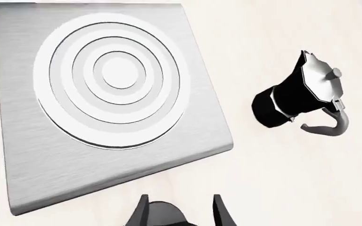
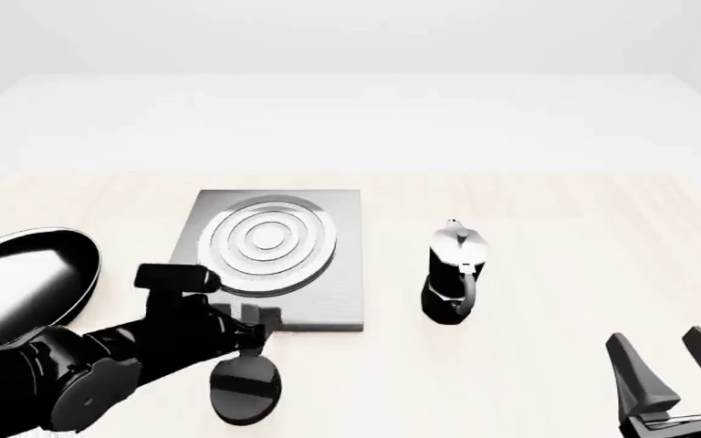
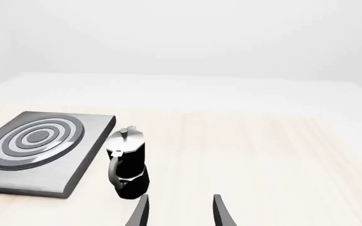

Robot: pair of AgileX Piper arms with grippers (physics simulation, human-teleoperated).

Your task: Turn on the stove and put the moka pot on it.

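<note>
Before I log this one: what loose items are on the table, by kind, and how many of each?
Stove slab: 1
Stove knob: 1
Moka pot: 1
Frying pan: 1
Total: 4

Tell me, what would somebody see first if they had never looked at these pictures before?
Probably the stove, a grey square with shiny rings, lying in the middle of the table. Just to its right stands the little black moka pot with a silver lid, upright, not touching the stove. At the far left sits a shiny black frying pan, and the left gripper hovers with open jaws over the black knob near the stove's front edge.
</note>
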